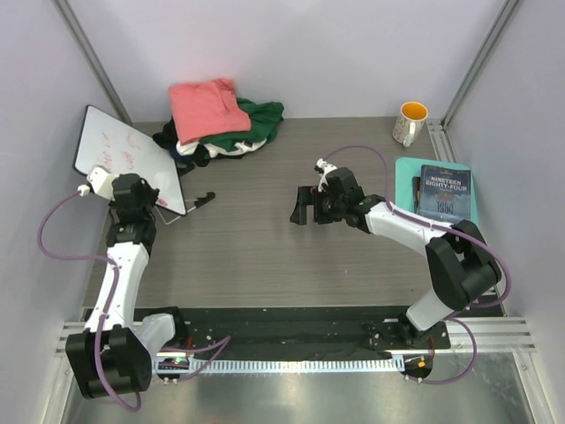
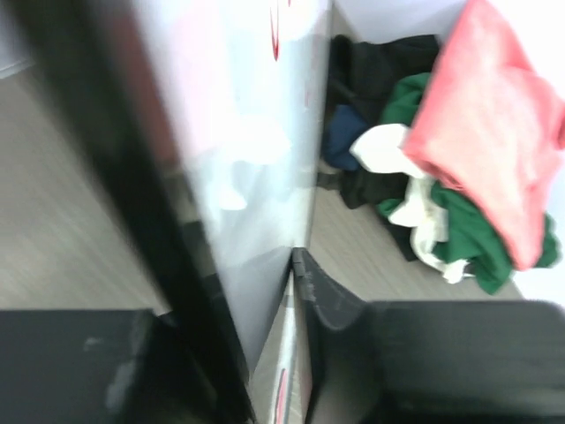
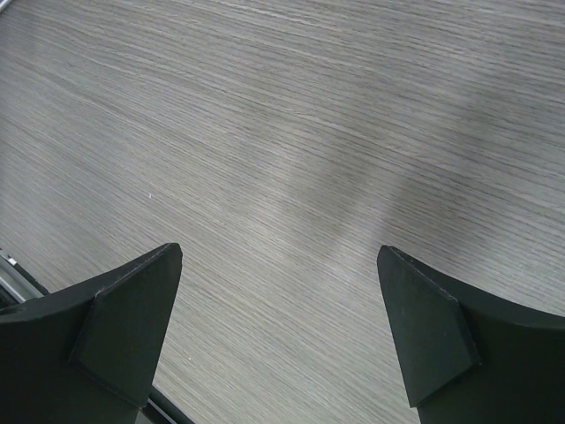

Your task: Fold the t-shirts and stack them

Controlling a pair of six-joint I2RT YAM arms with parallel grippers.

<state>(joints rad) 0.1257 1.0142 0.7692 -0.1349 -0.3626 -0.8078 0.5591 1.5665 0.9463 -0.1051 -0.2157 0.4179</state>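
Note:
The t-shirts (image 1: 225,124) lie in a loose heap at the back of the table, the salmon-pink one (image 1: 207,104) on top of dark green (image 1: 258,117), white and black cloth. The left wrist view shows the pink shirt (image 2: 494,115) over green (image 2: 468,238), white (image 2: 388,146) and black (image 2: 380,71) ones. My left gripper (image 1: 157,203) is at the lower right edge of the white board (image 1: 124,155). The board (image 2: 256,159) stands between its jaws, and blur hides whether they press on it. My right gripper (image 1: 300,206) hangs open over bare table (image 3: 282,132) with nothing between its fingers.
A white mug (image 1: 410,122) with a yellow inside stands at the back right. A dark book (image 1: 444,192) lies on a teal mat (image 1: 404,168) at the right edge. A small black stand (image 1: 201,201) sits next to the board's corner.

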